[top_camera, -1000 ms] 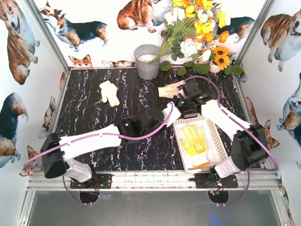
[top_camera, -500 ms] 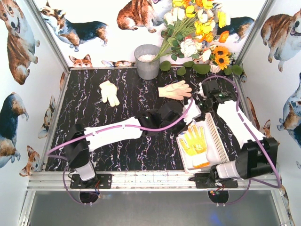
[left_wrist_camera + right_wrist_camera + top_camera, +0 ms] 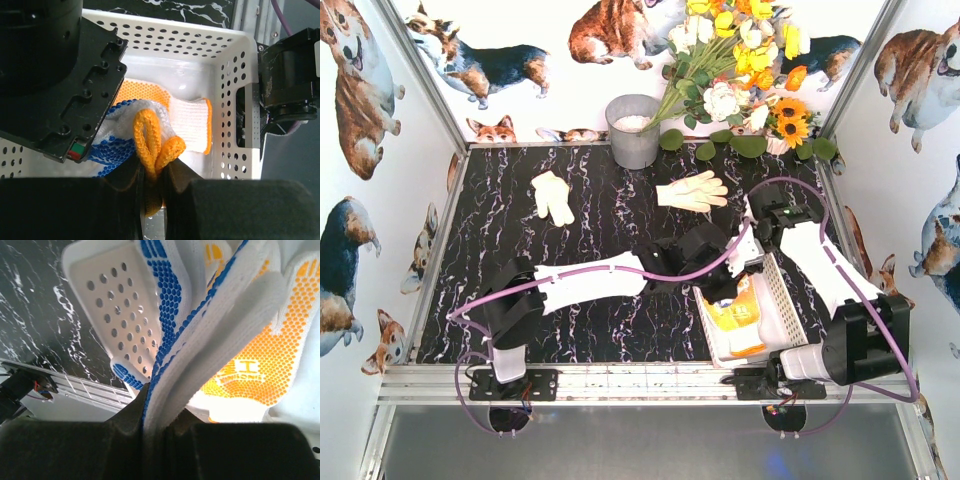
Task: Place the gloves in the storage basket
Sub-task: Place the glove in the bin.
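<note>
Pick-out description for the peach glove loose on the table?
Start at the grey metal bucket at the black marbled table's far edge. Just right of it and nearer lies the peach knit glove, fingers spread rightward. The other loose glove, left of the bucket, is paler yellow-white.

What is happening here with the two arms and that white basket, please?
Both arms are working over the white basket. The right claw is shut on a blue-dotted glove hanging above a yellow-palmed glove that lies inside. The left claw pinches an orange knit loop, apparently a glove's cuff edge. A cream glove and a pale glove lie on the table, not yet collected.
</note>
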Controlling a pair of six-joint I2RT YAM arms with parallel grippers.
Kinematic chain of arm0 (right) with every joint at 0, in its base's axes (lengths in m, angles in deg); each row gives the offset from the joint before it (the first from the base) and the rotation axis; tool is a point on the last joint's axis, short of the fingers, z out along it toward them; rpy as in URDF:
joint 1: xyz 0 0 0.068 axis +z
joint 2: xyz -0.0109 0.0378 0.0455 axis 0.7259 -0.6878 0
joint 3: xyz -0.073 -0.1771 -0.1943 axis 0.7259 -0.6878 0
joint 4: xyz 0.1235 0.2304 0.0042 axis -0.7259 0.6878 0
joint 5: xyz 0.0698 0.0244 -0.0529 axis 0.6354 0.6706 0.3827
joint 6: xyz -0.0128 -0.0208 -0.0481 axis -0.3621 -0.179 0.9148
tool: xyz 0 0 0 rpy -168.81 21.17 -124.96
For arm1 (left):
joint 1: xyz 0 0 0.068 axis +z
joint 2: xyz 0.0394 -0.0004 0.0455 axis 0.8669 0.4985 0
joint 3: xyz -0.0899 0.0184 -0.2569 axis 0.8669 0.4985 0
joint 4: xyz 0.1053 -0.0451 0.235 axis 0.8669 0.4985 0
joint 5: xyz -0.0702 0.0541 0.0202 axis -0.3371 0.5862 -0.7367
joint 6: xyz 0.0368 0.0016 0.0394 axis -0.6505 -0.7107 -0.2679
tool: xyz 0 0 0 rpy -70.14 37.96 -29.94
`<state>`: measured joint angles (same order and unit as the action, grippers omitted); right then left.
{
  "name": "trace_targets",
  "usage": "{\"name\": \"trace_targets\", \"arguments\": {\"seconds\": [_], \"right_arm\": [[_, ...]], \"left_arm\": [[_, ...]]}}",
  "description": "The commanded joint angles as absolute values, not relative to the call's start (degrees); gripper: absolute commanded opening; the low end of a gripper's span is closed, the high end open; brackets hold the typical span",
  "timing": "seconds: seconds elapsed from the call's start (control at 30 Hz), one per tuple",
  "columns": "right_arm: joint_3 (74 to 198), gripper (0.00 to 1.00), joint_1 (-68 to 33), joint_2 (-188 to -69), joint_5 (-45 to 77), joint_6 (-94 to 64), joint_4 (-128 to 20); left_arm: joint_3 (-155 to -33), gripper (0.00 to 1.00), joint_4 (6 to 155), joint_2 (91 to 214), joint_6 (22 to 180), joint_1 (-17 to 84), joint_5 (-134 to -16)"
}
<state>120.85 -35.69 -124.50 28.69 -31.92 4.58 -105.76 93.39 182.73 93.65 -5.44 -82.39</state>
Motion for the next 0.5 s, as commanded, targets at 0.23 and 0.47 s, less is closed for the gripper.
{"name": "trace_targets", "arguments": {"seconds": [0.23, 0.47], "right_arm": [[111.7, 0.00, -35.6, -118.8, 27.7, -38.2, -5.5], [110.9, 0.00, -35.6, -113.9, 28.5, -38.8, -10.4]], "left_arm": [[-108.2, 0.00, 97.2, 185.6, 90.6, -5.7, -83.5], [-110.4, 0.00, 101.3, 184.3, 87.6, -5.7, -80.6]]}}
